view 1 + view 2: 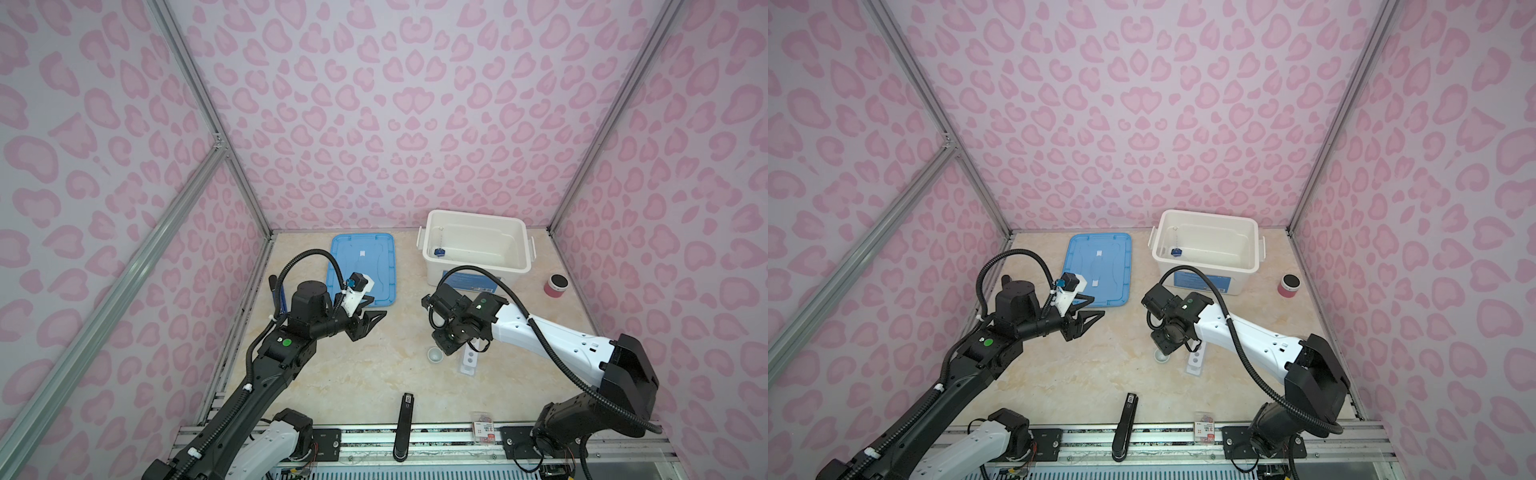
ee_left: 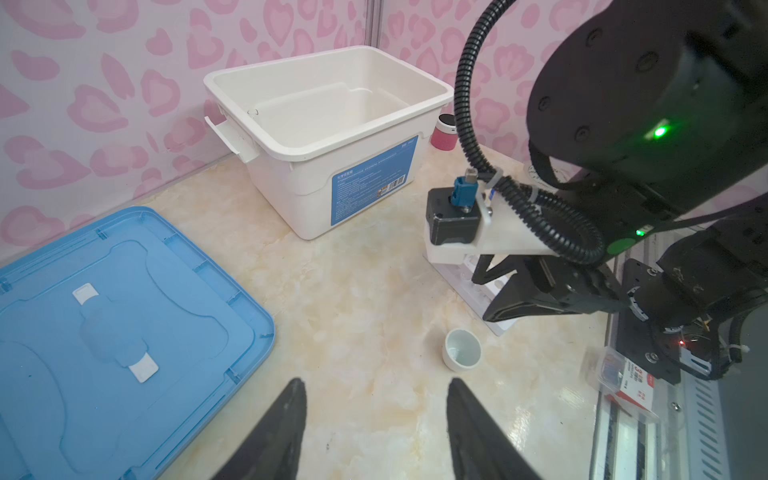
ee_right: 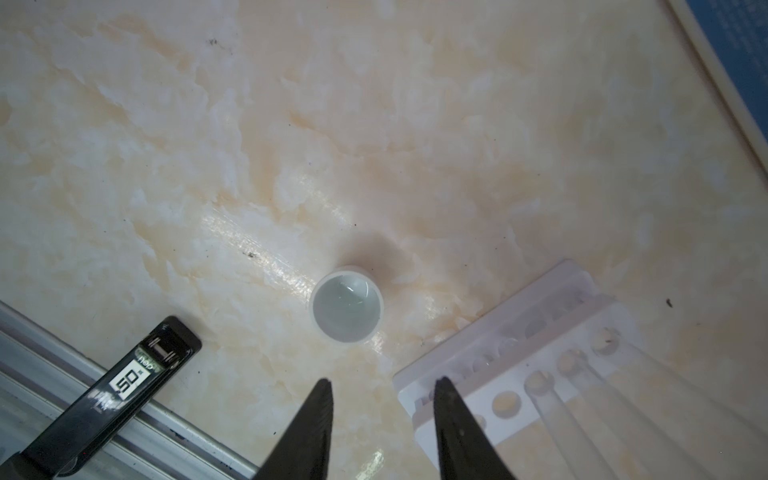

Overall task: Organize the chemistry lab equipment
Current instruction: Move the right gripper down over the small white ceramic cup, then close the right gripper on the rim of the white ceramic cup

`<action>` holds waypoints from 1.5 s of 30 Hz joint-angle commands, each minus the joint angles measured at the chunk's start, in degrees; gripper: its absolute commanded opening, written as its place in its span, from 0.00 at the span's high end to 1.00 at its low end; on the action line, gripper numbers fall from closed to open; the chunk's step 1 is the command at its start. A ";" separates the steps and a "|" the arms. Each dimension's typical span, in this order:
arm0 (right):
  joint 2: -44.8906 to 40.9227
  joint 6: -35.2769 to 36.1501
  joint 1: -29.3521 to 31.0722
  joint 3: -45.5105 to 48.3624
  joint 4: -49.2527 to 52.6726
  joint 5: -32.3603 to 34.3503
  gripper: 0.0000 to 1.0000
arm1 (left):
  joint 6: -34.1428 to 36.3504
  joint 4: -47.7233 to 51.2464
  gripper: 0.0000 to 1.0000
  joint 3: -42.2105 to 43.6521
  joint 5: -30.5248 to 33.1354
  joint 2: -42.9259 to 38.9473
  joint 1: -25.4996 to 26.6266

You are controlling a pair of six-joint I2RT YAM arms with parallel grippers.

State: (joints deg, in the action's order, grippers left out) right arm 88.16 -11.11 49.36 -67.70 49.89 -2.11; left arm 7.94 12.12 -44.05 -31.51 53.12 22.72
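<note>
A small pale cup (image 3: 347, 307) stands upright right of the counter's middle. Just beside it, the white holed rack (image 3: 515, 374) holds clear tubes (image 3: 557, 415). A blue-based glass cylinder (image 1: 439, 251) sits in the bin (image 1: 515, 276) by the far edge.

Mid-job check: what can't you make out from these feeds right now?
- White rack: top views, far end hidden under the right arm.
- Test tubes: right wrist view, blurred, cut off by the frame edge; caps unseen.
- Glass cylinder in the bin: top views, too small to tell upright or leaning.
- Right hand: top views, hidden beneath its own wrist.
</note>
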 commanded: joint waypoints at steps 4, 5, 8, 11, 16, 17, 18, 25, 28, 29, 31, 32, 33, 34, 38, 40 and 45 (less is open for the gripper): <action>3.74 -0.67 1.00 0.29 -1.62 -0.35 0.59 | 0.14 -1.40 0.44 0.14 -0.38 -0.04 0.00; 3.87 -0.58 0.93 0.45 -1.92 -0.43 0.59 | 0.13 -1.47 0.44 0.19 -0.38 -0.04 0.02; 4.75 -0.16 0.91 1.02 -2.27 -0.26 0.59 | 0.12 -1.44 0.44 0.20 -0.34 0.12 0.00; 5.70 0.02 0.85 1.53 -3.12 -0.78 0.59 | 0.12 -1.45 0.44 0.13 -0.48 0.31 0.00; 6.96 0.09 0.05 2.58 -5.12 -2.02 0.62 | 0.13 -1.41 0.44 0.11 -0.49 0.66 -0.01; 7.07 0.23 -0.21 2.80 -5.57 -2.52 0.62 | 0.14 -1.37 0.44 0.11 -0.44 0.76 -0.04; 7.27 0.38 -0.36 2.91 -5.69 -2.64 0.62 | 0.14 -1.39 0.44 0.11 -0.44 0.86 -0.02; 8.52 1.14 -1.44 3.67 -6.58 -3.51 0.65 | 0.14 -1.28 0.44 0.12 -0.31 1.46 0.00; 8.91 1.22 -2.25 4.07 -7.40 -4.10 0.66 | 0.23 -1.39 0.44 0.02 -0.31 1.80 0.02; 8.96 1.23 -2.47 4.15 -7.71 -4.28 0.66 | 0.18 -1.39 0.44 -0.07 -0.32 1.97 -0.03; 9.39 1.42 -2.83 4.16 -8.05 -4.72 0.66 | 0.19 -1.25 0.44 -0.07 -0.40 2.17 -0.03; 9.59 1.52 -2.87 4.20 -8.16 -4.82 0.67 | 0.19 -1.25 0.44 -0.07 -0.34 2.16 -0.04; 9.81 1.68 -2.88 4.11 -8.20 -4.92 0.67 | 0.23 -1.29 0.44 -0.07 -0.34 2.16 0.01; 10.09 1.72 -2.89 4.03 -8.17 -5.09 0.67 | 0.18 -1.29 0.44 -0.07 -0.23 2.20 -0.02; 10.79 1.95 -2.90 3.68 -8.42 -5.45 0.69 | 0.29 -1.31 0.44 -0.07 -0.14 2.34 -0.04; 11.14 1.95 -2.88 3.65 -8.36 -5.36 0.70 | 0.31 -1.27 0.44 -0.07 -0.07 2.34 0.03; 11.33 1.77 -2.94 4.01 -8.59 -5.54 0.74 | 0.32 -1.30 0.44 0.02 -0.09 2.25 -0.04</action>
State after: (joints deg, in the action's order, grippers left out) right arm 99.02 -9.45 46.44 -63.90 41.56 -7.49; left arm 7.94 12.08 -43.97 -31.48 55.31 22.72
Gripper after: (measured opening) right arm 0.267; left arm 0.563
